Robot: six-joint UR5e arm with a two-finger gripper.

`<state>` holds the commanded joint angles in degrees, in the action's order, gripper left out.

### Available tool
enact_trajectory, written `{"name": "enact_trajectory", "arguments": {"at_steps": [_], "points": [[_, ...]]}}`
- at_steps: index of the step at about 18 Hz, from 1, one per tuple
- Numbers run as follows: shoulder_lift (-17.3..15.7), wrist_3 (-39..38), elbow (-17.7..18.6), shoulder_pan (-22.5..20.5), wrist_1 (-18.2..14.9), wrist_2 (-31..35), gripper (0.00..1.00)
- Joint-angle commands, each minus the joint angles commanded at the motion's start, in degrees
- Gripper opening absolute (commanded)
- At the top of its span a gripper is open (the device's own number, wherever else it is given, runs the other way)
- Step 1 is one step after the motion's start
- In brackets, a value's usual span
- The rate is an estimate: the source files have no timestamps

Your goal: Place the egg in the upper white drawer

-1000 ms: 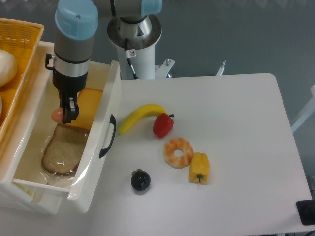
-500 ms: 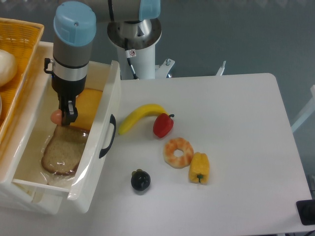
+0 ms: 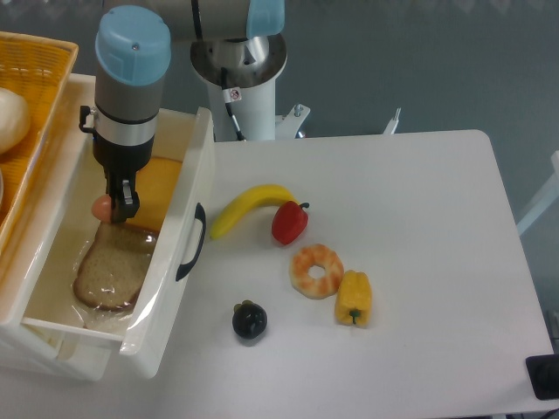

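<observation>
With the hand point(image 3: 121, 208) low inside the drawer point(image 3: 171, 262) and seemingly pinching the egg point(image 3: 103, 207), the placing step looks nearly done; next, release.

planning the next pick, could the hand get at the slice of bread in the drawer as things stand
Probably yes. The hand is already inside the open upper white drawer, with the bread slice lying in clear plastic wrap just in front of it. The egg sits at its fingers, so it may not be free.

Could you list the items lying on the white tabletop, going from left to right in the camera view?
Banana → dark plum-like fruit → red pepper → shrimp ring → yellow pepper.
</observation>
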<state>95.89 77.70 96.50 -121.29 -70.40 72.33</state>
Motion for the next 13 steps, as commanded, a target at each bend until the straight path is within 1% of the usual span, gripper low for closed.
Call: {"name": "enact_trajectory", "arguments": {"at_steps": [13], "points": [[0.62, -0.18, 0.09, 0.62, 0.0, 0.0, 0.45]]}}
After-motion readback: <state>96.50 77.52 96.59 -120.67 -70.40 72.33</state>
